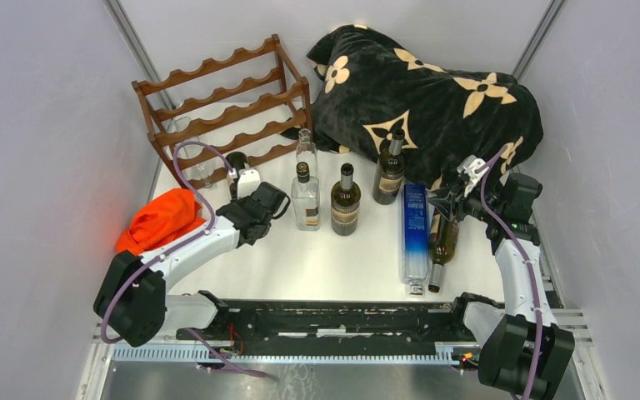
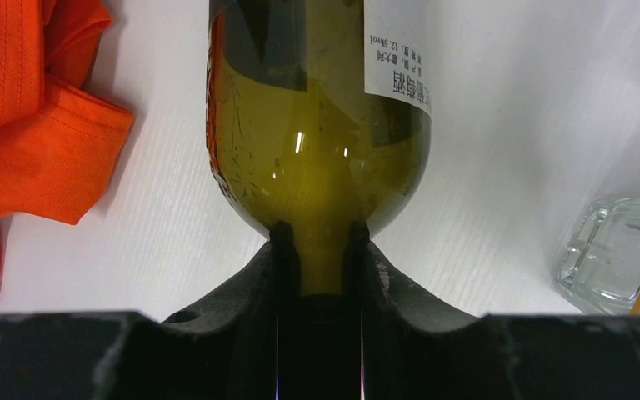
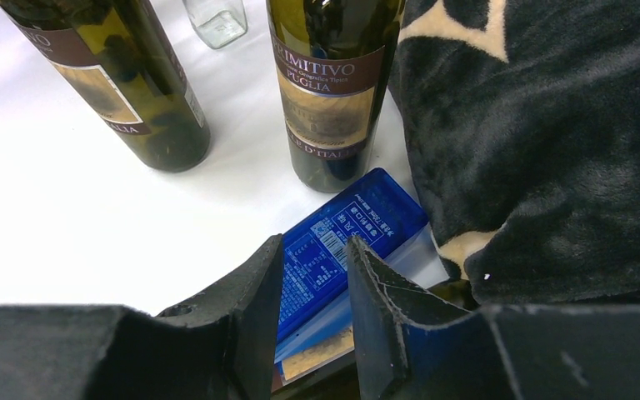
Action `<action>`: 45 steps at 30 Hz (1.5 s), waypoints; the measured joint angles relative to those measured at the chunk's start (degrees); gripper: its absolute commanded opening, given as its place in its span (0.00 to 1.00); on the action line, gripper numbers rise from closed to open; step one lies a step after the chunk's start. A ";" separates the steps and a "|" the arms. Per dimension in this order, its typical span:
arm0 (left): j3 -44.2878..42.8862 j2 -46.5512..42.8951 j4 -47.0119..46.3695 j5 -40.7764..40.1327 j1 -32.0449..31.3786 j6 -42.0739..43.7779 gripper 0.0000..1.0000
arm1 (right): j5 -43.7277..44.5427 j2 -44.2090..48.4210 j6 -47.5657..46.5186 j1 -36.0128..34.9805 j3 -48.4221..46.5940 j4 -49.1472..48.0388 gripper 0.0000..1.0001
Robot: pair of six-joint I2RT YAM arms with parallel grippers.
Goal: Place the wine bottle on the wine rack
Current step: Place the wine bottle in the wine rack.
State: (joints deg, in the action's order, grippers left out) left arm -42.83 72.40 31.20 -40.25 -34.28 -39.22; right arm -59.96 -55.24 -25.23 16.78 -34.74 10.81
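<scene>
The wine bottle is olive-green glass with a white label. My left gripper is shut on its neck. In the top view the bottle points from the left gripper toward the wine rack, a dark reddish-brown wooden frame with wavy rails at the back left. No bottles show on its rails. My right gripper hovers at the right over lying bottles. Its jaws stand apart with nothing gripped, and a blue-labelled bottle shows through the gap.
An orange cloth lies left of the left arm. A black blanket with beige flowers fills the back right. Several bottles stand mid-table, among them a clear one and a dark one. A blue bottle and a brown bottle lie at the right.
</scene>
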 measured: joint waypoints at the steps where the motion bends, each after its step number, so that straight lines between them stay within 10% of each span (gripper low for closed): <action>1: -0.24 0.15 0.02 0.00 0.09 0.02 0.02 | 0.00 0.00 -0.11 0.00 0.00 0.02 0.40; 45: -5.33 13.00 -6.71 -7.67 4.72 3.17 0.02 | 0.00 0.00 -1.20 0.00 0.00 0.76 0.40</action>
State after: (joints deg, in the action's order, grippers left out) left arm -48.16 85.41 24.49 -47.92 -29.56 -36.05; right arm -59.96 -55.24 -26.44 16.78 -34.74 11.57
